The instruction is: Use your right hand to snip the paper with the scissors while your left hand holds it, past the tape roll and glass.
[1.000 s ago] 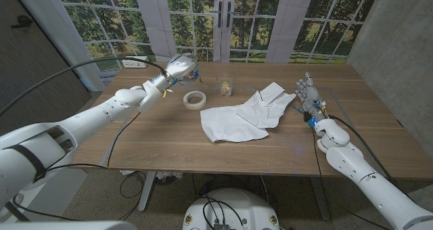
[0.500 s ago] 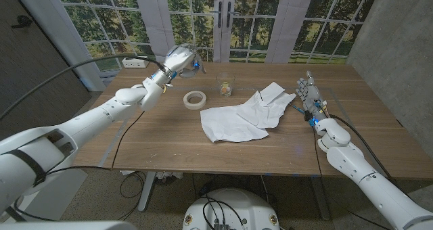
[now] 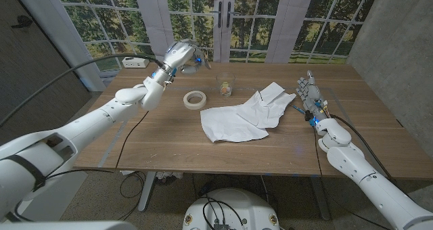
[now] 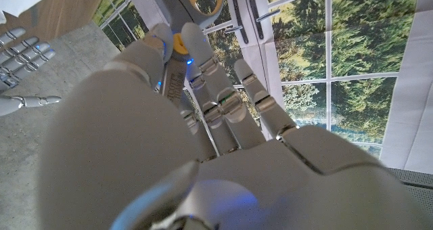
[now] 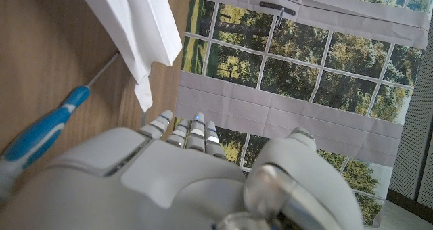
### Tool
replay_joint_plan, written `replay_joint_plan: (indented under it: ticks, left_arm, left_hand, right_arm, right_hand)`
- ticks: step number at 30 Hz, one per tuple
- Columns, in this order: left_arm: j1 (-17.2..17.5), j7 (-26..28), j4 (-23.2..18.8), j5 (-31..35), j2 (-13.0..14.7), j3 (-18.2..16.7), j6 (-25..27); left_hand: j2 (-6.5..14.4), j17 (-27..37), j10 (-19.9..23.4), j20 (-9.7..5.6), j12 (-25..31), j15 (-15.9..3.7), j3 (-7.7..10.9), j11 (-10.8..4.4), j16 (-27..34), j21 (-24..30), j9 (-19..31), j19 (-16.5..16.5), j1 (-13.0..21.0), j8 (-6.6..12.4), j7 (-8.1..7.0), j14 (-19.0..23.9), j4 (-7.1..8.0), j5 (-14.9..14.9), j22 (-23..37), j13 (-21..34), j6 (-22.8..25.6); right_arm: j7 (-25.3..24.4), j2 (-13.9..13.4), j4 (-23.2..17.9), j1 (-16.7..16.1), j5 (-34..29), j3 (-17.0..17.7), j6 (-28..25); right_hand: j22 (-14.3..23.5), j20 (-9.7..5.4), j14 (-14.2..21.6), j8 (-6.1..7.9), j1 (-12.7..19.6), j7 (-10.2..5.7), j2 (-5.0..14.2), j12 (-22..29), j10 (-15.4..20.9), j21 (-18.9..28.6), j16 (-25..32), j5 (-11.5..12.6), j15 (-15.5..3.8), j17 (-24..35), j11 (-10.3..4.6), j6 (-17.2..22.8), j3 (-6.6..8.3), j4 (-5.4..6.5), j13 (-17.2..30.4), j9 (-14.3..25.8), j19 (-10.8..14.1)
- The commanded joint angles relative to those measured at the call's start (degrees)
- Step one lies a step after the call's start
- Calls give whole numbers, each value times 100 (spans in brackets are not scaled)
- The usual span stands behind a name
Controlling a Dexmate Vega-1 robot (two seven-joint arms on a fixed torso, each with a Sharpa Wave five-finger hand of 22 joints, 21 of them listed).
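Observation:
My left hand point(image 3: 178, 55) is raised above the table's far left part and grips grey scissors point(image 4: 184, 34) with a yellow pivot between its fingers. White paper point(image 3: 237, 120) lies crumpled in overlapping sheets at the table's middle, and its edge shows in the right wrist view point(image 5: 139, 27). A tape roll point(image 3: 195, 99) sits left of the paper. A glass point(image 3: 225, 86) with something yellow in it stands behind the paper. My right hand point(image 3: 308, 95) stands upright by the paper's right edge, fingers straight and holding nothing.
A blue-handled tool point(image 5: 40, 136) lies on the wood beside my right hand, near the paper. A white power strip point(image 3: 135, 63) sits at the far left corner, and a black cable point(image 3: 128, 132) runs over the left side of the table point(image 3: 169, 149).
My left hand has lifted higher with the scissors and drifted slightly towards the far edge. The right hand, paper, tape roll and glass have not moved.

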Motion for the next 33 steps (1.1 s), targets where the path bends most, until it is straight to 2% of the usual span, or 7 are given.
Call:
replay_joint_plan:
  ticks: [1, 9, 15, 24, 29, 33]
  left_arm:
    - [249, -251, -299, -576, -62, -366, -415]
    - [524, -287, -585, -838, -114, -672, -591]
    - [896, -117, -763, -1195, -343, -958, -537]
    - [1179, 82, -737, -1293, -571, -1109, -560]
    - [1250, 198, -673, -1280, -664, -1134, -564]
    - [1291, 181, -610, -1459, -741, -1164, -695]
  left_hand:
    - [303, 35, 245, -707, 45, 12, 19, -177, 48, 46, 23, 47, 362, 39, 10, 7, 64, 54, 12, 1080, 75]
    - [290, 56, 255, -707, 39, 13, 13, -174, 62, 62, 20, 49, 374, 41, 34, 15, 60, 76, 8, 1067, 86]
    - [282, 74, 263, -709, 36, 13, 9, -170, 71, 72, 15, 37, 381, 28, 25, 12, 60, 94, 2, 1061, 62]
    - [290, 66, 277, -703, 21, 18, 7, -179, 37, 44, 9, -77, 372, 13, -17, -30, 82, 128, -33, 1036, 37]
    - [292, -341, 264, -686, 27, 5, 31, -182, -358, -6, 4, -179, 376, -23, -66, -210, 94, 202, -145, 1073, -48]
    - [277, -409, 251, -684, 26, 8, 30, -182, -409, -26, 5, -208, 378, 0, -113, -192, 90, 223, -182, 1087, 8]
  right_arm:
    - [106, 49, 59, -12, 58, 21, 109]
    - [171, 81, 117, -15, 78, 27, 190]
    - [245, 102, 182, 35, 95, 11, 210]
    - [307, 65, 188, 110, 83, -12, 166]
    - [326, 69, 213, 126, 101, -17, 148]
    - [332, 63, 219, 136, 98, -13, 152]
  right_hand:
    - [15, 11, 20, -6, 53, 13, 22, 19, 38, 9, 15, -4, -93, 11, -4, 45, -15, -28, 15, 17, 23]
    - [15, 12, 22, -7, 55, 18, 22, 21, 46, 10, 14, -6, -88, 11, 8, 47, -14, -30, 15, 17, 30]
    - [15, 28, 34, -9, 55, 23, 24, 18, 42, 12, 18, -9, -47, 11, 1, 48, -13, -30, 15, 17, 41]
    - [15, -14, 18, -11, 59, 18, 24, 19, 50, 6, 10, -12, -111, 10, 0, 52, -11, -33, 15, 17, 32]
    - [15, -25, 16, -9, 60, 8, 24, 23, 65, 3, 8, -14, -136, 9, -10, 61, -10, -34, 15, 17, 30]
    - [15, -52, 18, -8, 61, -9, 24, 29, 84, 6, 8, -16, -173, 8, -4, 69, -10, -35, 14, 17, 39]
